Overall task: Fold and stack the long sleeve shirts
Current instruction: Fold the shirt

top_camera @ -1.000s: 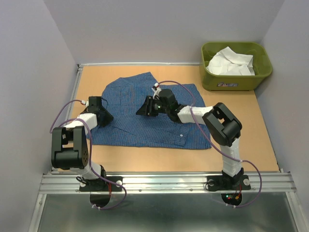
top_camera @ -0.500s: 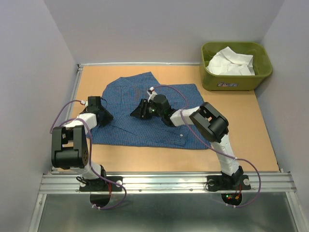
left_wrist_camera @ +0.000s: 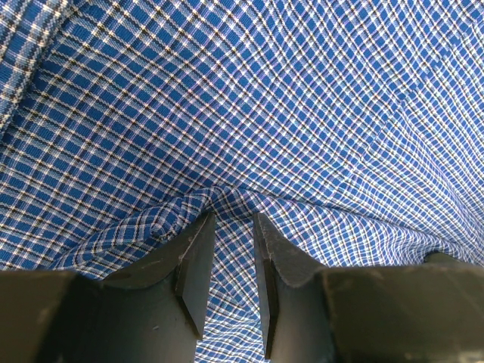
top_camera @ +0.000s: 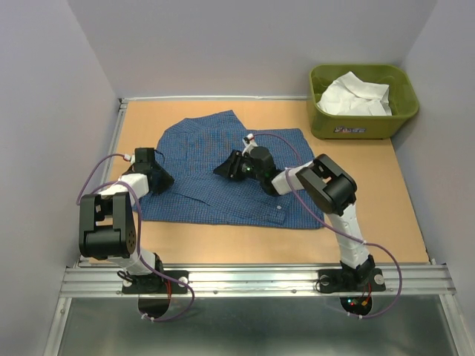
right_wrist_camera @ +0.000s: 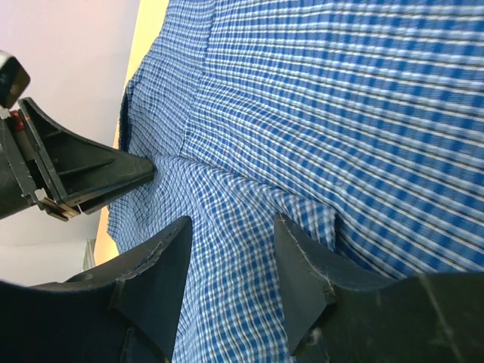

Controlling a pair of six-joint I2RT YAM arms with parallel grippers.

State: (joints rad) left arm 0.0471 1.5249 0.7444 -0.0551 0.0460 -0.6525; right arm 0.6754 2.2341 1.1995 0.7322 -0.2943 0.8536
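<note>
The blue checked shirt (top_camera: 200, 144) lies spread flat on the table, seen close up in the left wrist view (left_wrist_camera: 302, 98) and the right wrist view (right_wrist_camera: 363, 98). My left gripper (top_camera: 165, 180) rests on its left edge. Its jaws (left_wrist_camera: 233, 219) stand a narrow gap apart, tips pressed into the cloth, with a small ridge bunched at them. My right gripper (top_camera: 226, 167) is low over the shirt's middle. It is open (right_wrist_camera: 233, 223) over a folded edge, holding nothing. The white shirt (top_camera: 355, 96) lies crumpled in the tub.
The olive-green tub (top_camera: 361, 127) stands at the back right corner. Grey walls close in the table (top_camera: 386, 208) on three sides. A metal rail (top_camera: 252, 280) runs along the near edge. The left gripper's black body (right_wrist_camera: 76, 174) shows in the right wrist view.
My right gripper swung a little left over the shirt, then came back right, with its elbow now folded closer. The left arm and the shirt have stayed put.
</note>
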